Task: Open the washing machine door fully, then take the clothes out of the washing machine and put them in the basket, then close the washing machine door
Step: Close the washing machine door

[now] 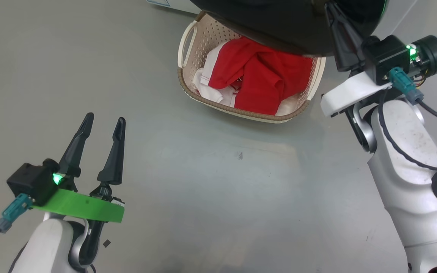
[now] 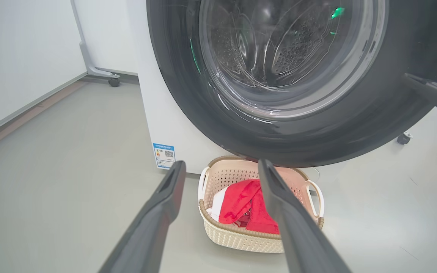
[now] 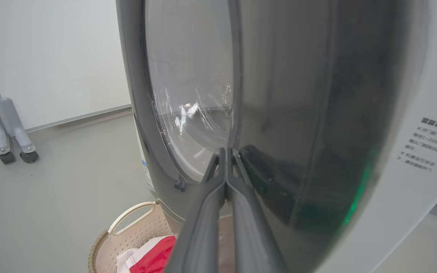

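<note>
The washing machine door, with its glossy black rim and clear glass bowl, is shut or nearly shut above the basket. My right gripper is shut, its tips against the door's black face. The cream basket sits on the floor in front of the white washing machine and holds the clothes, red and white. My left gripper hangs open and empty at the lower left, well short of the basket, pointing toward it.
Grey floor spreads between my left gripper and the basket. A wheeled stand foot stands by the white wall at the far left. A caster shows right of the door. My right forearm rises at the right.
</note>
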